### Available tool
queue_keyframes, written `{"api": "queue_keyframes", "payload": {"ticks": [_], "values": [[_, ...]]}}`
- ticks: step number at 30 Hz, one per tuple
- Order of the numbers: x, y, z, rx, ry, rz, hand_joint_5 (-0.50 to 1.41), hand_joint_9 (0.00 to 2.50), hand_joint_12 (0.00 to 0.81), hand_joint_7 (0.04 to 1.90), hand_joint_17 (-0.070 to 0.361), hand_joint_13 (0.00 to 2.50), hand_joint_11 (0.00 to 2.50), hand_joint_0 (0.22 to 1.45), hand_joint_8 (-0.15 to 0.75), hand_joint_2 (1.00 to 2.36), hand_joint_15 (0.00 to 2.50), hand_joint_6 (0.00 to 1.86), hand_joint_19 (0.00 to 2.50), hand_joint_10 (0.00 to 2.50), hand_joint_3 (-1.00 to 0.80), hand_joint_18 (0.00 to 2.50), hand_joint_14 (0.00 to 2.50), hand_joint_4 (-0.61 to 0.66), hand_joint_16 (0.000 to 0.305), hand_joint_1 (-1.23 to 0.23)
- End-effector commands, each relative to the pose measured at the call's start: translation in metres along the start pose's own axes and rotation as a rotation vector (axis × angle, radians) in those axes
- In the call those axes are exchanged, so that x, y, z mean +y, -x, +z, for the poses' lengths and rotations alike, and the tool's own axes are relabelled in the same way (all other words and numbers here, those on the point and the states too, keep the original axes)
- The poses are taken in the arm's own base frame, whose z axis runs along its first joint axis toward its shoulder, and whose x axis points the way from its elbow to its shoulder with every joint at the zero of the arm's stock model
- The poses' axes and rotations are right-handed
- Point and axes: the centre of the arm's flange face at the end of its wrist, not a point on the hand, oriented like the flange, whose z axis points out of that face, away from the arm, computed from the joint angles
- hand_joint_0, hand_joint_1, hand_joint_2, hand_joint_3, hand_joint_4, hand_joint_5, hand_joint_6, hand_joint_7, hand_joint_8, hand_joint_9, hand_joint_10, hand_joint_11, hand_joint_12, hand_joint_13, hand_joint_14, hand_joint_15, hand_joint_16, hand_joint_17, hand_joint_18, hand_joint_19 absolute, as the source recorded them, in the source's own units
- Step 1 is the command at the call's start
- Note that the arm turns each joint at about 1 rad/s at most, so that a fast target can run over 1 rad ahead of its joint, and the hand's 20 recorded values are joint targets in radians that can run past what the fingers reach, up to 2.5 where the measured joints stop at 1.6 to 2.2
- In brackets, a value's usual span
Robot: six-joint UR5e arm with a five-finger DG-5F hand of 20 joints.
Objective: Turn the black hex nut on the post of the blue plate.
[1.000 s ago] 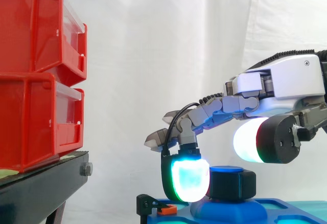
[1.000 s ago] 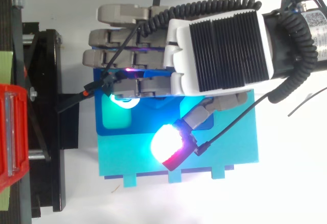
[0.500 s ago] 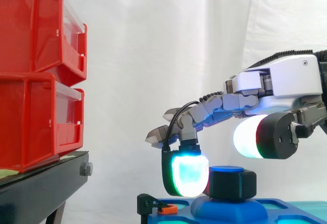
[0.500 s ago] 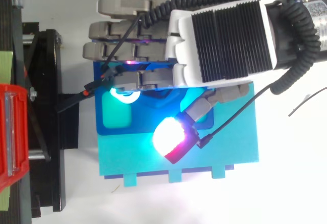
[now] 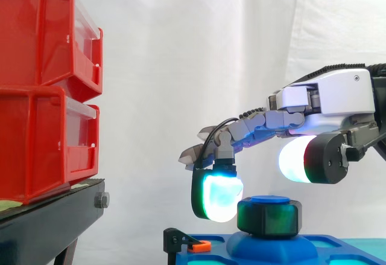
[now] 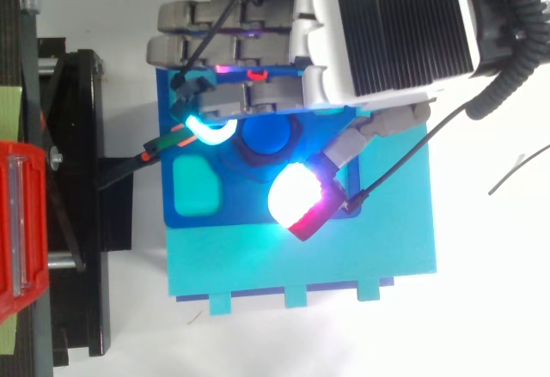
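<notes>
Black hex nut (image 5: pixel 269 218) sits on the post (image 6: pixel 266 134) of the blue plate (image 6: pixel 236 212). I see the robot hand (image 5: pixel 329 99) spread over it, gripping nothing: one glowing fingertip (image 5: pixel 218 197) hangs just left of the nut, the thumb pad (image 5: pixel 294 159) is raised above it. The plate lies on a teal board (image 6: pixel 258 261) on the white counter (image 6: pixel 490 308). Red bins (image 5: pixel 42 90) on a black stand (image 5: pixel 48 223) are at left, before a white curtain (image 5: pixel 181 54).

This is a robotics lab bench rigged for testing: a plain white curtain (image 5: pixel 181 66) hangs behind the fingers (image 5: pixel 220 195) of a robot hand (image 5: pixel 329 96) as a backdrop. Out beyond the fingertips, well apart, stacked red bins (image 5: pixel 42 96) sit on a black stand (image 5: pixel 54 217). Below the fingers lies a blue plate (image 5: pixel 335 250) as a fixture.
</notes>
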Motion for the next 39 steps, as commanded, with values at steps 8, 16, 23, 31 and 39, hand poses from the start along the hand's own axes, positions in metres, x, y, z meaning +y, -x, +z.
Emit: {"api": "queue_keyframes", "payload": {"ticks": [8,16,23,31,39], "values": [[-0.010,0.002,-0.004,-0.021,0.007,-0.006,-0.19,0.21,0.348,1.17,0.114,0.29,0.00,0.46,0.218,1.00,0.03,0.52,0.00,0.00,-0.50,0.02,0.00,0.18,0.051,-0.26],[-0.015,0.002,-0.006,-0.024,0.009,-0.006,-0.19,0.21,0.348,1.18,0.114,0.29,0.00,0.46,0.218,1.00,0.04,0.51,0.00,0.00,-0.50,0.03,0.00,0.18,0.051,-0.26],[-0.007,0.006,0.000,-0.037,0.009,-0.008,-0.20,0.20,0.350,1.08,0.116,0.29,0.00,0.46,0.219,1.00,0.04,0.50,0.00,0.00,-0.50,0.02,0.00,0.19,0.051,-0.26],[0.008,0.023,0.012,-0.050,0.013,-0.002,-0.21,0.20,0.352,1.02,0.116,0.28,0.00,0.45,0.219,1.00,0.04,0.50,0.00,0.00,-0.50,0.02,0.00,0.19,0.051,-0.25],[0.035,0.023,0.026,-0.050,0.000,0.001,-0.21,0.20,0.353,0.98,0.117,0.28,0.00,0.45,0.221,1.00,0.04,0.50,0.00,0.00,-0.50,0.01,0.00,0.19,0.052,-0.24]]}}
